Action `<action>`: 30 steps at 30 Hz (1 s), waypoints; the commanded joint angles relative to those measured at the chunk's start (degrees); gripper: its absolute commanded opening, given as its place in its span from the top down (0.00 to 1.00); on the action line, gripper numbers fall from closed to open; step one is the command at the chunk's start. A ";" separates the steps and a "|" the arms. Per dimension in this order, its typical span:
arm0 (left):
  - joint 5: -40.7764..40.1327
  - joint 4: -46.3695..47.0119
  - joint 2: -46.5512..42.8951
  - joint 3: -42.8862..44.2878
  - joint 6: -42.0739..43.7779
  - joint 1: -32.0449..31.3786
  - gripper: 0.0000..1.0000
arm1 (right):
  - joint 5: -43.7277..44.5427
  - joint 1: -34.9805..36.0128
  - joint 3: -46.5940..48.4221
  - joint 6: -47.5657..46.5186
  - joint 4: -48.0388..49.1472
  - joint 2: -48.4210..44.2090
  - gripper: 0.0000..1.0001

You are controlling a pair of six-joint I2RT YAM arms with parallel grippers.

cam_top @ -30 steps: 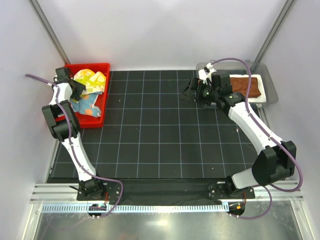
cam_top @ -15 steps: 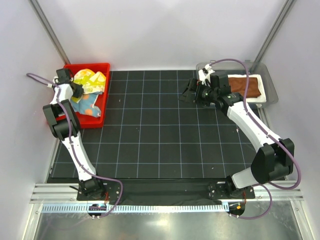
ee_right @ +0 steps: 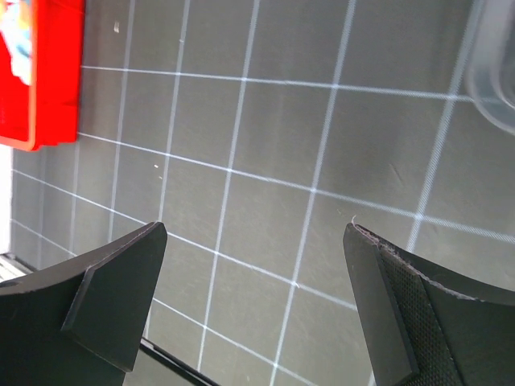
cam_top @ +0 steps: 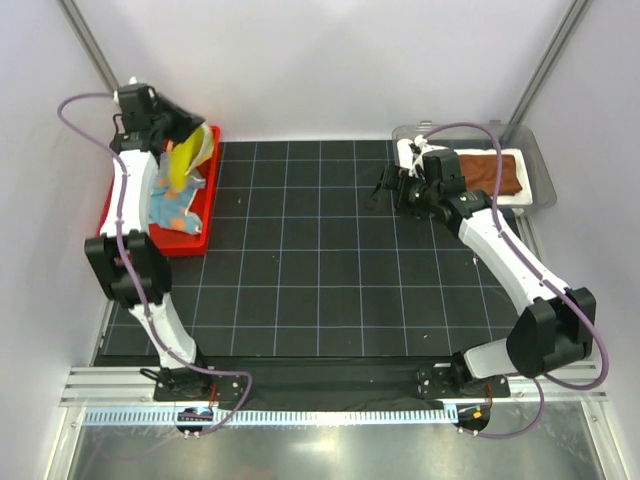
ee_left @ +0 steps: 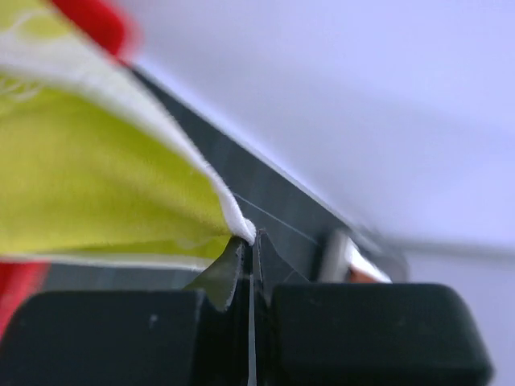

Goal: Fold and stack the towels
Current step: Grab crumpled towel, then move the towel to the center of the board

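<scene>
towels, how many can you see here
4: yellow towel in the left gripper, blue towel in the red bin, brown towel atop white towel in the clear tray; others may be hidden.

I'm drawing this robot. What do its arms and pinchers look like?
The left arm and right arm are white with chunky black joints. A purple cable loops along each. The left gripper and right gripper are black wedges.

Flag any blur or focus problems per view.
Left wrist: yellow cloth towel and red plastic bin soft, background smeared; only the left gripper looks crisp. Right wrist: black gridded mat sharp. Top external: evenly lit, sharp except for motion blur on the left gripper and yellow towel.
</scene>
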 commanded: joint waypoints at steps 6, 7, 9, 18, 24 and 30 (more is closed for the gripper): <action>12.07 0.34 -29.67 -19.40 6.45 -19.46 1.00 | 8.41 0.19 3.42 -1.70 -10.17 -10.00 0.00; 10.68 0.78 -32.31 -23.61 6.44 -21.23 1.00 | 8.76 0.19 2.80 -1.71 -10.52 -10.80 0.00; 9.00 0.96 -39.44 -35.56 5.92 -26.40 0.97 | 10.08 0.19 2.36 -1.44 -12.45 -12.47 0.00; 5.12 3.95 -53.33 -75.82 -0.06 -36.72 0.69 | 7.63 0.28 -9.41 0.31 -14.13 -13.63 0.04; 2.25 -4.45 -58.88 -74.03 2.74 -36.63 0.50 | 6.22 1.51 -17.50 5.67 -7.90 -10.12 0.17; -2.09 -1.34 -44.94 -58.39 14.41 -36.55 0.41 | -3.98 2.12 -19.18 2.95 7.67 0.50 0.32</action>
